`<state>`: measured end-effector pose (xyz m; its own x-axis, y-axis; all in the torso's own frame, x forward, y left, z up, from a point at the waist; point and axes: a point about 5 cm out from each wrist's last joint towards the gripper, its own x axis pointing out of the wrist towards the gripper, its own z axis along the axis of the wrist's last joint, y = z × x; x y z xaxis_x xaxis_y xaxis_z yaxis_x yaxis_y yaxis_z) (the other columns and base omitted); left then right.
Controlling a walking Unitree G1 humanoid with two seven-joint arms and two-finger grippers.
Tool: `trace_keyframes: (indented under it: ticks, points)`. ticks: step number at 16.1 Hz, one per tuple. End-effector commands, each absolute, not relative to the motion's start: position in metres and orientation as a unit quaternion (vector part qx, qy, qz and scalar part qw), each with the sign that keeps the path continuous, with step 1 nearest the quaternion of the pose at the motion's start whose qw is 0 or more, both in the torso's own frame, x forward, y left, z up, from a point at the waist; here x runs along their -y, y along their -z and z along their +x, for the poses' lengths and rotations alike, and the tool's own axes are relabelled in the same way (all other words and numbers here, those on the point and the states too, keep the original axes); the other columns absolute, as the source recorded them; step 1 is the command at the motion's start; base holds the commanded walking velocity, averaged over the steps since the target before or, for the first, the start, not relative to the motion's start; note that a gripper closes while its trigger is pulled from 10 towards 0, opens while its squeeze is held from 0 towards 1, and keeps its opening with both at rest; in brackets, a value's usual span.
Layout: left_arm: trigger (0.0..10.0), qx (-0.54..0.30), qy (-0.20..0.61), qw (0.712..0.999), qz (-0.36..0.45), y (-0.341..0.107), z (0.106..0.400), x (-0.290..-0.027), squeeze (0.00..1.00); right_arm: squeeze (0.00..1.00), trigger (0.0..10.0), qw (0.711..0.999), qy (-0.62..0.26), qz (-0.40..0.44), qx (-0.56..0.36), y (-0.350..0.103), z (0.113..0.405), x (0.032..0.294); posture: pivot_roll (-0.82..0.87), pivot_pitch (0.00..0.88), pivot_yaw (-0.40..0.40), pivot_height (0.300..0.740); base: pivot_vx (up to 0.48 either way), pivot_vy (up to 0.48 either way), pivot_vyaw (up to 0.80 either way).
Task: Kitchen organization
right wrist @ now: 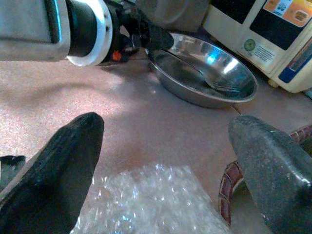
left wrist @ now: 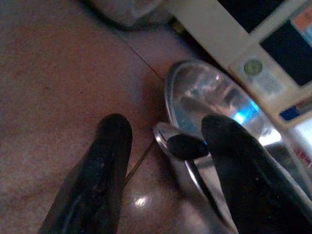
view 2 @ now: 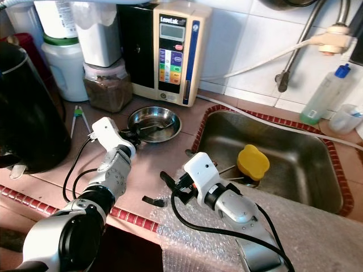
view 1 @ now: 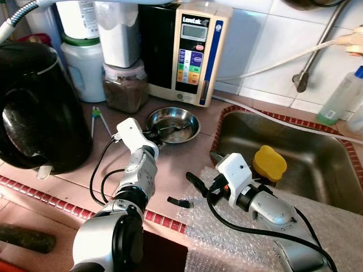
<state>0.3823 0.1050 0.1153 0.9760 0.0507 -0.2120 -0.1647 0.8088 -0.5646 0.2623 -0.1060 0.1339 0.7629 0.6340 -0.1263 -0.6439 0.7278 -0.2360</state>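
While the steel bowl (view 1: 173, 125) sits on the pinkish counter (view 1: 79, 170) just in front of the cream water ionizer (view 1: 190, 51), a fork (view 1: 177, 126) lies inside it with its tines toward the bowl's right rim. The left gripper (left wrist: 165, 141) is at the bowl's near-left rim, its two black fingers (left wrist: 102, 165) spread apart, one seemingly over the rim and the other on the counter side, with the end of a utensil handle between them; I cannot tell whether they touch it. To the right of the bowl and nearer the counter edge, the right gripper (right wrist: 161, 161) hovers low over the counter with its fingers wide apart and nothing between them, a sheet of bubble wrap (view 1: 238, 226) beneath it and draped over the tiled edge. Farther right of the bowl lies the steel sink (view 1: 317, 170), with a yellow sponge-like object (view 1: 269, 161) inside near its left wall. Just left of the bowl a pair of tongs (view 1: 97, 119) rests on the counter, and behind the bowl to the left stands a jar of brown powder (view 1: 125, 88). Well left of the bowl looms a black kettle (view 1: 39, 113).
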Motion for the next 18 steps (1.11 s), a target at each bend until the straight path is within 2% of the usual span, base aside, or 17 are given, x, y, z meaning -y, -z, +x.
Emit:
trace_keyframes:
  ticks: [1, 9, 10, 12, 18]
  points:
    - [10.0, -0.111, -0.088, 0.933, -0.331, -0.108, 0.381, -0.116, 0.0, 0.0, 10.0, 0.933, -0.333, -0.139, -0.012, -0.138, 0.265, 0.11, -0.01, 0.0, -0.044, 0.74, 0.0, 0.0, 0.0]
    - [10.0, -0.107, -0.115, 0.906, -0.392, -0.109, 0.383, -0.131, 0.0, 0.0, 10.0, 0.933, -0.333, -0.137, -0.011, -0.138, 0.264, 0.11, -0.01, 0.0, -0.042, 0.74, 0.0, 0.0, 0.0]
    - [0.3, -0.104, -0.116, 0.906, -0.393, -0.112, 0.384, -0.131, 0.0, 0.0, 10.0, 0.933, -0.332, -0.137, -0.011, -0.138, 0.264, 0.11, -0.01, 0.0, -0.042, 0.74, 0.0, 0.0, 0.0]
    - [0.0, -0.098, -0.111, 0.904, -0.401, -0.116, 0.387, -0.13, 0.0, 0.0, 10.0, 0.933, -0.332, -0.137, -0.011, -0.138, 0.264, 0.11, -0.01, 0.0, -0.041, 0.74, 0.0, 0.0, 0.0]
    - [0.0, -0.093, -0.116, 0.902, -0.404, -0.118, 0.388, -0.133, 0.0, 0.0, 10.0, 0.933, -0.331, -0.137, -0.01, -0.138, 0.265, 0.11, -0.01, 0.0, -0.041, 0.74, 0.0, 0.0, 0.0]
